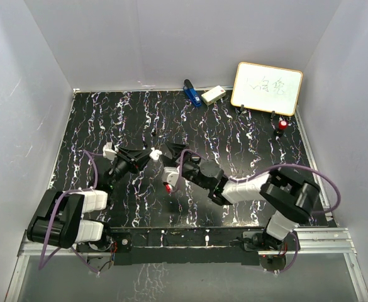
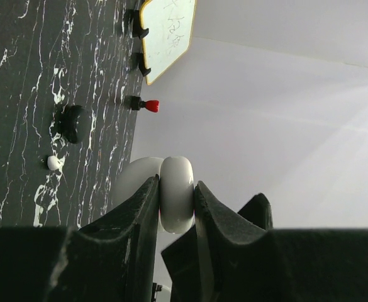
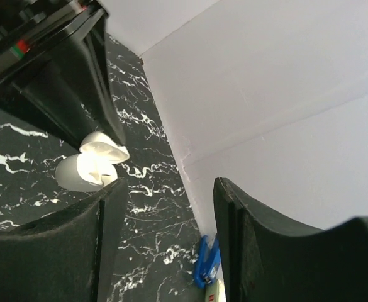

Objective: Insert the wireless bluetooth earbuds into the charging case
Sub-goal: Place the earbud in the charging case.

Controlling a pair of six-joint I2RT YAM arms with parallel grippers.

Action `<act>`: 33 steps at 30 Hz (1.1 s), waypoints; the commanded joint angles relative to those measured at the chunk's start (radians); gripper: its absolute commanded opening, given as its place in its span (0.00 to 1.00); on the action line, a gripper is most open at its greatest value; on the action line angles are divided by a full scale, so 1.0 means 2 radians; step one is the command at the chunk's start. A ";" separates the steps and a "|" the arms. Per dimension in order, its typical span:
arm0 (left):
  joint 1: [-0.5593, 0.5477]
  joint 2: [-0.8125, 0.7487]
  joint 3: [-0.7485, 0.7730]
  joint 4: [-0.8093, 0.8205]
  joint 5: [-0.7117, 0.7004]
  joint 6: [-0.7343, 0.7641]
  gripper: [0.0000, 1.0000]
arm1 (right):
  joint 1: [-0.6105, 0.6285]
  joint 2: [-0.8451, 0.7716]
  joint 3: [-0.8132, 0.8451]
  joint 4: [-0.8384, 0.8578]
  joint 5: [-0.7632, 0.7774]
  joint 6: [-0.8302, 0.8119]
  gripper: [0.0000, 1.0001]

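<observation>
Bright, even light is spread over the scene; glare is streaked across the white wall (image 2: 353, 126) at three o'clock, and wrist-view foregrounds are rendered dark and soft.

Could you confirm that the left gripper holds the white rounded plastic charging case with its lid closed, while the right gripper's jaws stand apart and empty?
Not quite: the lid is open. The right wrist view shows the white rounded plastic charging case hinged open in the left gripper. The right gripper is indeed open and empty.
</observation>
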 commanded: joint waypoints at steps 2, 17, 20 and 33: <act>0.001 0.019 0.027 0.048 0.001 -0.007 0.00 | 0.003 -0.079 -0.038 -0.003 0.057 0.138 0.55; -0.008 -0.018 0.059 -0.029 -0.016 0.007 0.00 | 0.011 -0.080 0.016 -0.024 0.183 0.412 0.77; -0.010 -0.017 0.061 -0.028 -0.017 0.006 0.00 | 0.011 -0.049 0.036 -0.023 0.208 0.404 0.79; -0.017 -0.011 0.069 -0.029 -0.014 0.000 0.00 | 0.011 0.028 0.050 0.087 0.262 0.356 0.84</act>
